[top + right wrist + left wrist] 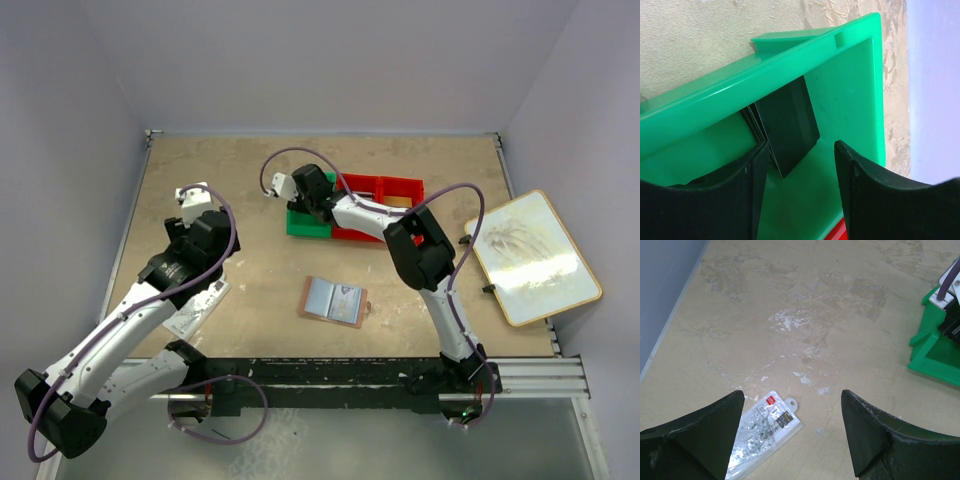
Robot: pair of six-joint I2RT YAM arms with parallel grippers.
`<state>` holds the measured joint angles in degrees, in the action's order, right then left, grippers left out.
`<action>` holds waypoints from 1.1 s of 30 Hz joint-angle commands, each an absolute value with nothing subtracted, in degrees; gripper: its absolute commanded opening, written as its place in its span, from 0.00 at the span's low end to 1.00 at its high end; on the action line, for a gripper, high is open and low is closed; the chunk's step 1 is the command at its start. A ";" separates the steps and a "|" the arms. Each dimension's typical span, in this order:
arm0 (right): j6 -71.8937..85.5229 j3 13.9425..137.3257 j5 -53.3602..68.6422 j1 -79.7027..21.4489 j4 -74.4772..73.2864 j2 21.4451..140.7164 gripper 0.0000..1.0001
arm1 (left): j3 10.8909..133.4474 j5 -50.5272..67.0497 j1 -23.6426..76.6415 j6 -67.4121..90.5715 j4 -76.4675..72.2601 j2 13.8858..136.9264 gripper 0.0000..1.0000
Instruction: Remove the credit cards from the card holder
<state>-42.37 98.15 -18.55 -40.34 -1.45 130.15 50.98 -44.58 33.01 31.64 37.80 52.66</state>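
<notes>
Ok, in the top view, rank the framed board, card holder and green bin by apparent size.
1. Framed board, clearly largest.
2. Card holder and green bin: unsure, because the right arm covers part of the bin.

A robotics lab cell: grey walls (320, 60) box in a scuffed tabletop (250, 180) (left arm (130, 320) and right arm (440, 300) bolted to a rail (530, 375)). A green plastic bin (850, 90) sits under the right pincer (801, 147).
</notes>
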 commanded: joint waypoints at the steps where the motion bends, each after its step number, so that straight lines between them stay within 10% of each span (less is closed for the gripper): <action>1: -40.86 99.90 -21.72 -40.00 -0.31 130.75 0.58 | 51.15 -44.63 32.61 30.19 35.95 52.78 0.76; 29: -26.68 87.79 -21.11 -39.99 14.55 111.95 0.65 | 51.05 -44.76 32.61 30.23 35.87 53.21 0.75; 33: -18.16 79.28 -27.86 -39.99 19.28 104.87 0.83 | 50.98 -44.85 32.61 30.23 35.95 53.52 0.75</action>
<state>-27.70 85.10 -20.56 -40.32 9.72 112.51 50.98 -43.83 33.01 30.81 37.80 54.00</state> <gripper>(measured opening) 0.730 0.754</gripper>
